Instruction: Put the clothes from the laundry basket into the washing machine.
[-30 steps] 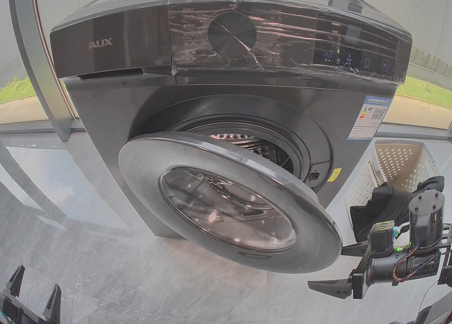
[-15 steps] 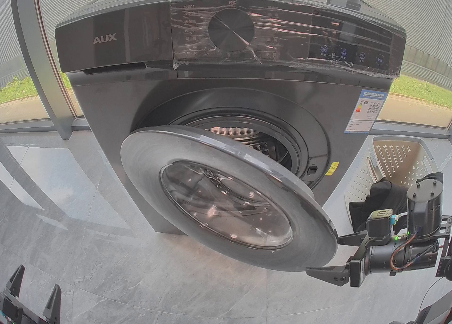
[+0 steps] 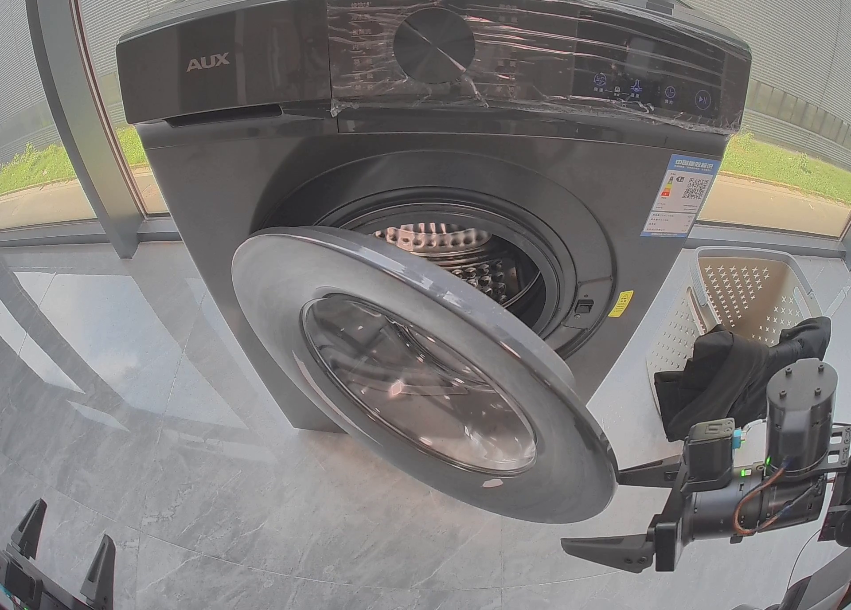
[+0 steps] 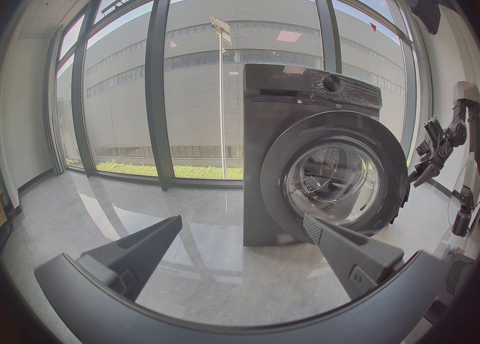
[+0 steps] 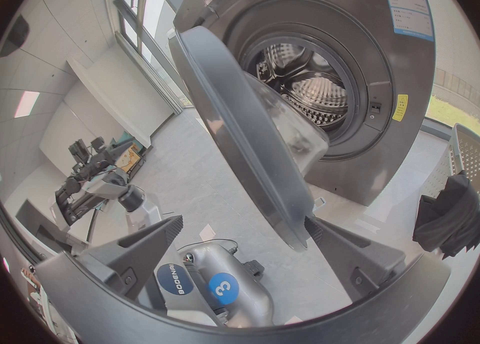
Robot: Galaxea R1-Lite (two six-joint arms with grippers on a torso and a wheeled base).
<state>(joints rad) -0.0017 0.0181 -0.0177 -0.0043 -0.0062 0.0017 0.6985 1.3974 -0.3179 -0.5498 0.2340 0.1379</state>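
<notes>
Two pincers noted. The left pincer [image 3: 66, 541] sits low at 7 o'clock in the head view, above the grey tiled floor [image 3: 177, 426], with its fingers spread wide and nothing between them. The right pincer [image 3: 625, 510] is at 4 o'clock, also spread wide and carrying nothing. In its wrist view the lower edge of the door [image 3: 417, 372] lies just beside one finger [image 5: 350, 255]; whether they touch cannot be told.

One white perforated laundry basket [image 3: 753, 284] stands on the floor at 3 o'clock, just beside the machine's side. One dark garment [image 3: 722, 377] hangs over the basket's near rim; whether it is a single item cannot be told.

One washing machine [image 3: 230, 186] stands at 12 o'clock. Its one round door is swung open towards the robot and covers the lower part of the drum [image 3: 443, 248] opening. Large windows [image 4: 200, 85] stand behind the machine.
</notes>
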